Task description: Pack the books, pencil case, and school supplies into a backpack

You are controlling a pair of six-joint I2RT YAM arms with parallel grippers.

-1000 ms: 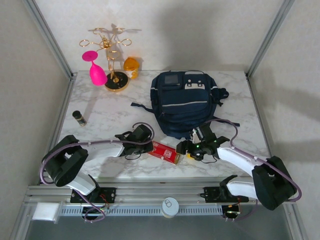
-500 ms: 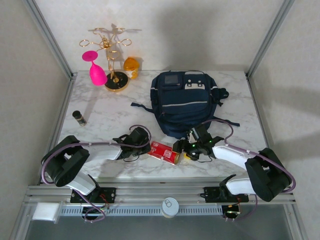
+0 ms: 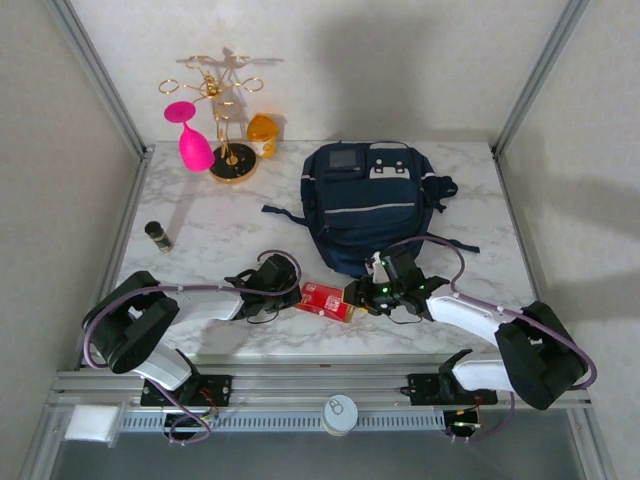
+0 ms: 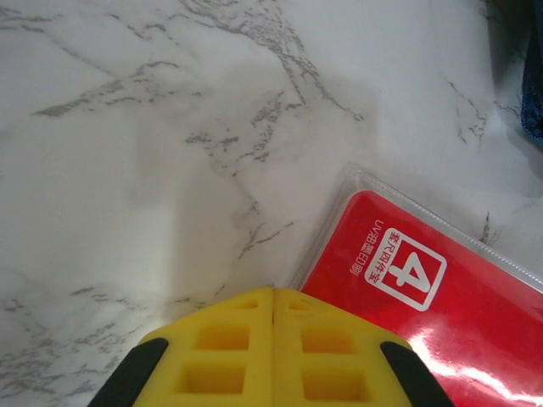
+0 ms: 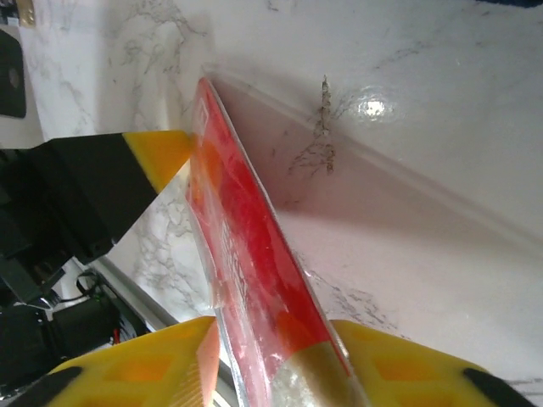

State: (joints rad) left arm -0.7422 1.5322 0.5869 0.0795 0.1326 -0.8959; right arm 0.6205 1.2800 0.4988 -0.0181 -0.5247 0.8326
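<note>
Looking from above, you cannot make out the fingers of the right gripper (image 3: 362,294): its dark body covers the right end of the red box (image 3: 322,299). The right wrist view is clearer. There the box stands tilted on its long edge between the two yellow pads (image 5: 170,360), and both pads press on it, so this gripper is pinching the box. You see the box nearly edge-on there, so its label is not readable.

The left gripper (image 4: 273,292) has its pads pressed together, with nothing between them. In the right wrist view its yellow tip is against the far end of the box. In the left wrist view the box is cut off by the right and lower edges, and the backpack (image 3: 368,205) is cut to a blue sliver at the right edge.

Compared with one second ago, the right gripper has moved left, from just beside the box onto its right end. The left gripper sits a little more to the left. The box lies almost where it was, at the near middle of the worktop (image 3: 220,220).

The lower edge of the backpack is just behind the box and the right gripper. A black cylinder (image 3: 158,236) stands well apart at the left. A pink glass (image 3: 189,142), a gold rack (image 3: 226,120) and an orange cup (image 3: 262,133) stand in the far left corner.
</note>
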